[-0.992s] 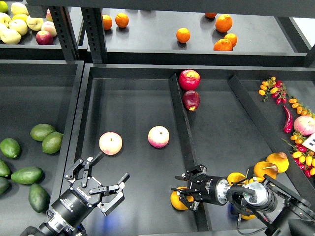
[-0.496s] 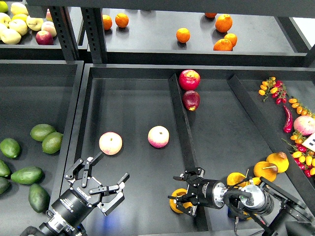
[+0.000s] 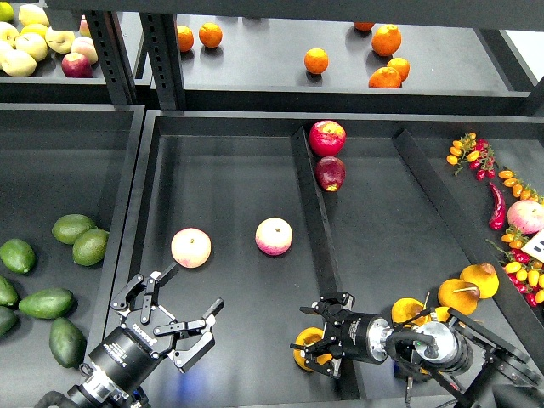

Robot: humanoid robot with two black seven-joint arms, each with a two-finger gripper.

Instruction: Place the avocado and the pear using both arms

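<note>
- My left hand (image 3: 170, 319) hovers low over the dark surface (image 3: 238, 289) of the middle bin, fingers spread wide, with nothing between them.
- My right hand (image 3: 313, 347) reaches in from the right at the near end of the divider (image 3: 313, 221), its fingers open around the pear (image 3: 306, 345). The pear is orange-yellow and partly covered by the fingers; whether it rests on the surface or is lifted clear I cannot tell.
- The avocado (image 3: 65, 341), dark green and elongated, lies in the left bin near the front edge, well apart from both hands.
- More green avocados (image 3: 81, 238) lie in the same bin, farther back and to the left.
- Two pink-yellow peaches (image 3: 274, 235) sit on the middle bin's surface, beyond my left hand.
- Two red apples (image 3: 327, 138) lie against the far end of the divider.
- Other orange-yellow pears (image 3: 478, 279) are grouped at the right, just beside my right arm.
- Oranges (image 3: 316, 60) are scattered on the upper shelf.
</note>
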